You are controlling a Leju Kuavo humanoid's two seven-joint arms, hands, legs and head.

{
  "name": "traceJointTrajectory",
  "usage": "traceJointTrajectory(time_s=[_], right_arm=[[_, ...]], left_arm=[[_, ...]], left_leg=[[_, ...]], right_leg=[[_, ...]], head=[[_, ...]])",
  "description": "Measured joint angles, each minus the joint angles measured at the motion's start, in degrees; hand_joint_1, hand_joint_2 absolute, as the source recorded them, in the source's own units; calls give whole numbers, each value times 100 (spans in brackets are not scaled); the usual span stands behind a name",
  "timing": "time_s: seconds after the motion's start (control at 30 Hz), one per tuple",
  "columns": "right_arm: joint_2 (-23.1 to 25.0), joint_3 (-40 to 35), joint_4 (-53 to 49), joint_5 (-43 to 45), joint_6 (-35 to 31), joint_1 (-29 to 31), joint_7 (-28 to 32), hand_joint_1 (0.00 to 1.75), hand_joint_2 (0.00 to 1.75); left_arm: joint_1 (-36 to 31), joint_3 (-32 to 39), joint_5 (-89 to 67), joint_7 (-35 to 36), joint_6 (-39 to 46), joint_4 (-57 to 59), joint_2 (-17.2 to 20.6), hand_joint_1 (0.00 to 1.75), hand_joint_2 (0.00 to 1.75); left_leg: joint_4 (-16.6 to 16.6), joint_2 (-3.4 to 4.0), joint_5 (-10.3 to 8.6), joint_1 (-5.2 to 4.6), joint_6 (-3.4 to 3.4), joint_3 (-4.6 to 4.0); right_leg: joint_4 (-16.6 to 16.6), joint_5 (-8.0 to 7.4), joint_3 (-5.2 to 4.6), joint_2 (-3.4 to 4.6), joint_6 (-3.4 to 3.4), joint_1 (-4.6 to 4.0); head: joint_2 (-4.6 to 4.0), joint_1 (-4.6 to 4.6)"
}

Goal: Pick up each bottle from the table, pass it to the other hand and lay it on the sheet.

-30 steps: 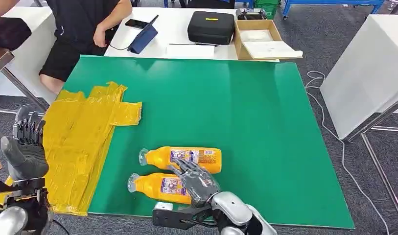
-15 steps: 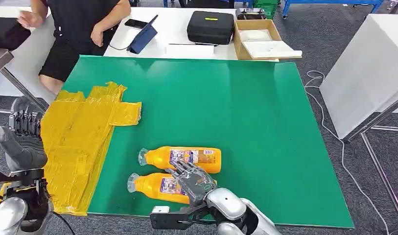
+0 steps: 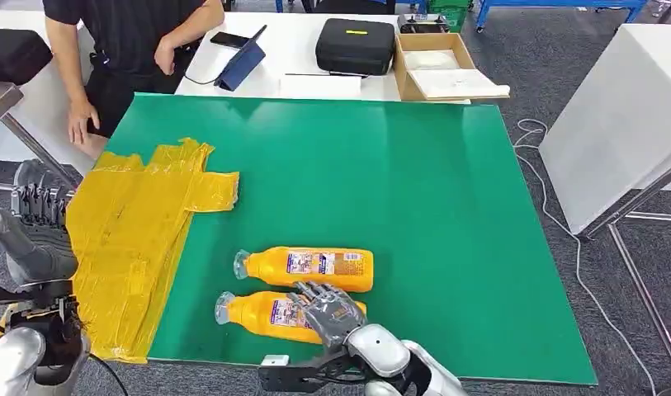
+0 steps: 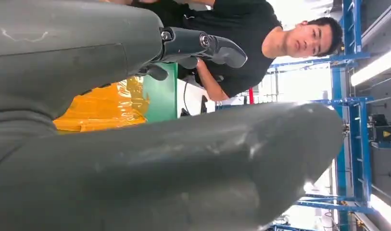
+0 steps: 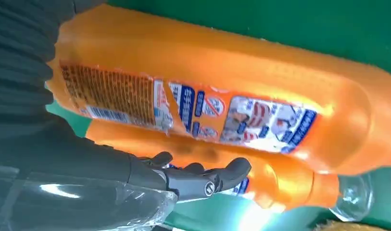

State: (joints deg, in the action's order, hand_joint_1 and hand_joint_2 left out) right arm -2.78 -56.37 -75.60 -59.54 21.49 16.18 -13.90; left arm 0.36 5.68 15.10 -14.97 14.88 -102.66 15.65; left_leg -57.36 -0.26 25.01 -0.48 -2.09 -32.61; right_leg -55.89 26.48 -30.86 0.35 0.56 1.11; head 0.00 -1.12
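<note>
Head view: right hand (image 3: 330, 312) spread over near bottle (image 3: 270, 313) by table (image 3: 447, 247) edge, not gripping; left hand (image 3: 36, 239) open beside sheet (image 3: 134, 239). Far bottle (image 3: 307, 267) almost touching. Risk: knocking it, or rolling target off edge.

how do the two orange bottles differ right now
The near bottle lies by the table's front edge, with the right hand over its base end; the far bottle lies deeper on the green table with nothing over it. The near bottle's cap end reaches a little further toward the yellow sheet than the far bottle's. Both lie on their sides, roughly parallel, caps toward the sheet, with similar labels.
</note>
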Motion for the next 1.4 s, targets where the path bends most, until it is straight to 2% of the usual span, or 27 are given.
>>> traceJointTrajectory(time_s=[0.77,0.8,0.83,0.87,0.9,1.27,1.37,1.4], right_arm=[[177,197,551,-203,81,-69,-186,0,175],[183,206,573,-203,81,-68,-186,7,175],[186,216,592,-203,81,-69,-186,73,175],[188,225,614,-205,81,-68,-188,150,175],[188,227,625,-208,81,-65,-195,169,175],[306,372,896,-256,-7,-62,-289,168,175],[330,391,946,-254,-7,-54,-299,169,175],[343,398,955,-251,-7,-48,-302,175,175]], left_arm=[[39,107,114,-9,57,0,2,0,0],[39,109,114,-9,57,0,2,0,0],[39,111,118,-9,57,0,2,0,0],[39,116,120,-9,57,0,2,0,0],[39,120,120,-9,57,0,2,0,0],[55,214,225,-20,68,0,2,0,0],[59,227,232,-20,70,0,2,0,0],[59,232,232,-22,72,0,2,0,0]], left_leg=[[0,1,0,-2,0,5],[0,1,0,-2,0,5],[0,1,0,-2,1,5],[0,1,-1,-3,1,5],[0,1,-1,-3,1,6],[0,2,-1,-3,1,15],[0,2,-2,-2,1,17],[0,2,-4,-2,5,18]], right_leg=[[1,0,0,-1,0,-1],[1,0,1,-1,0,0],[1,0,1,0,0,0],[1,0,1,0,0,0],[1,0,2,0,0,0],[2,0,7,1,0,-1],[2,0,10,0,0,-2],[2,-1,11,0,0,-2]], head=[[0,-2],[0,-2],[0,-2],[0,-2],[0,-2],[0,-2],[0,-2],[0,-2]])
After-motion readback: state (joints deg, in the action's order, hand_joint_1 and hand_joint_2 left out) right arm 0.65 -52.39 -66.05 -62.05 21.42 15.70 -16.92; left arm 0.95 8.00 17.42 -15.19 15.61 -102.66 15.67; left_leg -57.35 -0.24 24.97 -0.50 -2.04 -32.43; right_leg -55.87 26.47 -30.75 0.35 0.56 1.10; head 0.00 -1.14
